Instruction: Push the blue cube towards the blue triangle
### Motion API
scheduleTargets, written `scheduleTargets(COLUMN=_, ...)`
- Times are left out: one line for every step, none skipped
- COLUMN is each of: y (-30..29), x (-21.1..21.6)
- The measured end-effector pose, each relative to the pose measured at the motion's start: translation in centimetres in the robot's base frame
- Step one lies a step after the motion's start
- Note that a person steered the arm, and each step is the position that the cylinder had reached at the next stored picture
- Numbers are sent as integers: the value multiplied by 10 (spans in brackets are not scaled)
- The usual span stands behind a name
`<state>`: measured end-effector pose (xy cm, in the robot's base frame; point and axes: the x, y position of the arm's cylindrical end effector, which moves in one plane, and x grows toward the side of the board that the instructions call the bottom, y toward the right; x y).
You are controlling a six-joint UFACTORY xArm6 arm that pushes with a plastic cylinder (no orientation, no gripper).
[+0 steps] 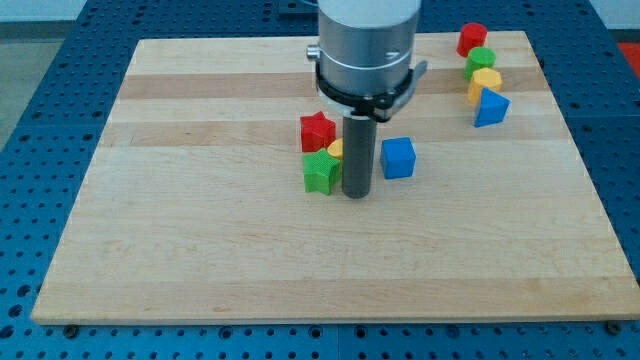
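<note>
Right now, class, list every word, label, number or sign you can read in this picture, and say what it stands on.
None: no readable text on the wooden board, the coloured blocks such as the blue cube, or the silver arm housing above my tip.

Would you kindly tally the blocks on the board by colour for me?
Red: 2, a star and a block
Green: 2, a star and a block
Yellow: 2, and
Blue: 2, the cube and the triangle
Total: 8
</note>
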<state>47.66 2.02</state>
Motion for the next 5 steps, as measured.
scheduleTargets(y=-1, x=-17)
scheduleTargets(y=-1, x=-25)
scheduleTargets(y=5, x=-25)
scheduleTargets(y=19, x=-25)
scheduleTargets(y=42, x=-25)
